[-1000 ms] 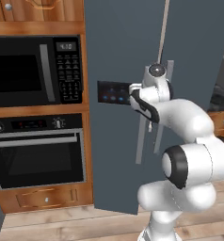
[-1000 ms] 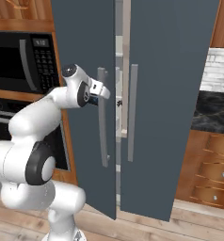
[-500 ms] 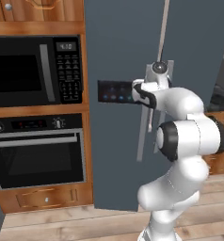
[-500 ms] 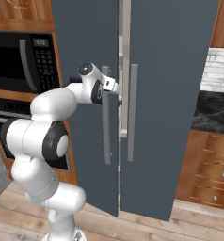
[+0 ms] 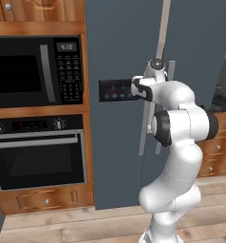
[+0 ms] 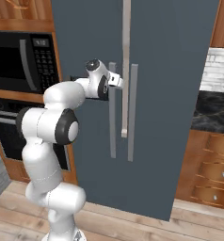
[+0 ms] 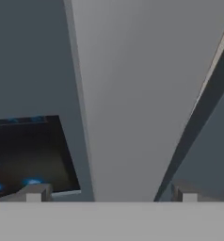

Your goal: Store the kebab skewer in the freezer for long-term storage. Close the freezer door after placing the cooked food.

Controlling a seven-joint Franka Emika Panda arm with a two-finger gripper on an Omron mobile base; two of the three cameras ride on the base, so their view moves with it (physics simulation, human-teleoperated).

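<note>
Hand view shows my gripper (image 7: 109, 195) has moved in close to the freezer door (image 7: 34, 70) handle (image 7: 128, 103); its jaws are wide open, holding nothing; I judge grabbing comes next.

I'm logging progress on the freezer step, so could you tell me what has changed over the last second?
The gripper has moved in towards the freezer door, its open fingers now straddling the handle beside the control panel; the elbow folded upward. Nothing gripped. The left door has swung shut, base unmoved.
</note>
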